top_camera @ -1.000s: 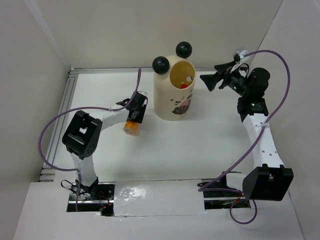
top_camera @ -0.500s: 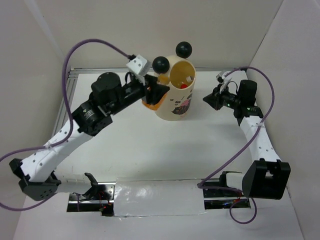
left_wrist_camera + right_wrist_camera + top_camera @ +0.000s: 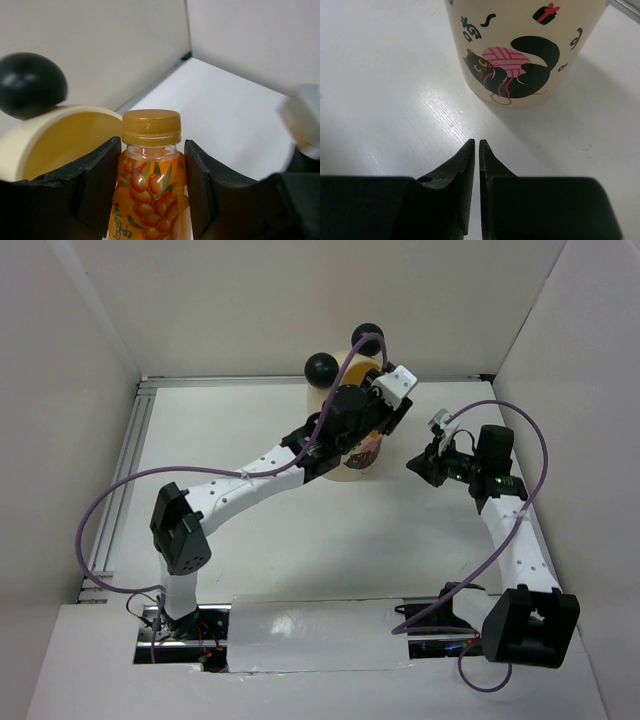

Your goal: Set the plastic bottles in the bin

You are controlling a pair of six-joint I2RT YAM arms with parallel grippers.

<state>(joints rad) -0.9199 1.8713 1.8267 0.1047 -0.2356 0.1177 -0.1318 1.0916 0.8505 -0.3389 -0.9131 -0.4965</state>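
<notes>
A short amber-orange plastic bottle with an orange cap and a berry label stands upright between the black fingers of my left gripper, which is shut on it. Just behind it to the left lie the cream rim of the bin and one black ball ear. From above, the left arm stretches over the bin and hides its mouth and the bottle. My right gripper is shut and empty, low over the table, pointing at the bin's cat print from the right.
White walls close in the table at the back and on both sides. A metal rail runs along the left edge. Purple cables loop off both arms. The right arm stands at the right side.
The left arm has swung the amber bottle up from the bin's left side to above its mouth. The right gripper has shut and come down and toward the front at the bin's right.
</notes>
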